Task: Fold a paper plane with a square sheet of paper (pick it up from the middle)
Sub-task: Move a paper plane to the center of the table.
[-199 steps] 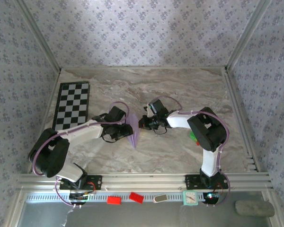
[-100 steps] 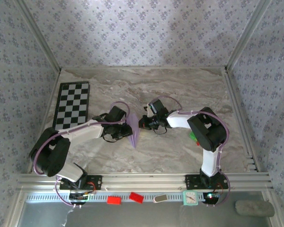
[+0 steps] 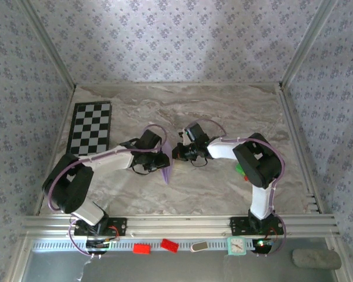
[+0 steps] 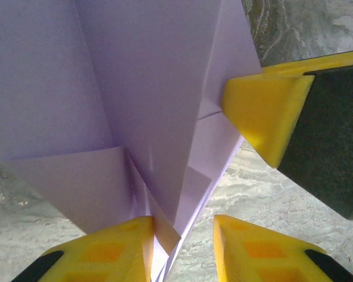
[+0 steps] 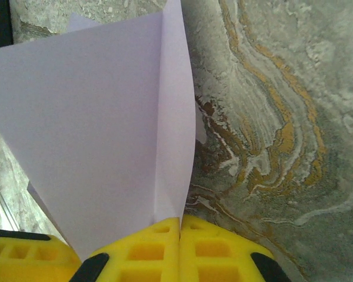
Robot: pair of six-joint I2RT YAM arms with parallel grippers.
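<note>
The square sheet of paper is folded into a narrow, pointed pale lilac paper plane (image 3: 167,167) that stands on edge on the marble table between my two grippers. My right gripper (image 3: 177,154) is shut on one folded edge; the paper (image 5: 94,129) rises straight out of its closed yellow fingers (image 5: 180,220). My left gripper (image 3: 162,160) is at the plane's other side. In the left wrist view its jaws (image 4: 182,226) stand apart, with the layered fold of the paper (image 4: 135,88) touching the left finger and marble showing beside the right one. One right-gripper finger (image 4: 262,111) presses the paper's far edge.
A black-and-white checkerboard (image 3: 90,130) lies at the left rear. A small green block (image 3: 240,170) sits by the right arm's elbow. Red blocks (image 3: 142,248) and a teal clock (image 3: 236,245) lie on the front rail. Patterned walls close three sides.
My left arm has reached further right, bringing its gripper up against the plane, and its jaws have narrowed. The right arm and the paper have stayed put.
</note>
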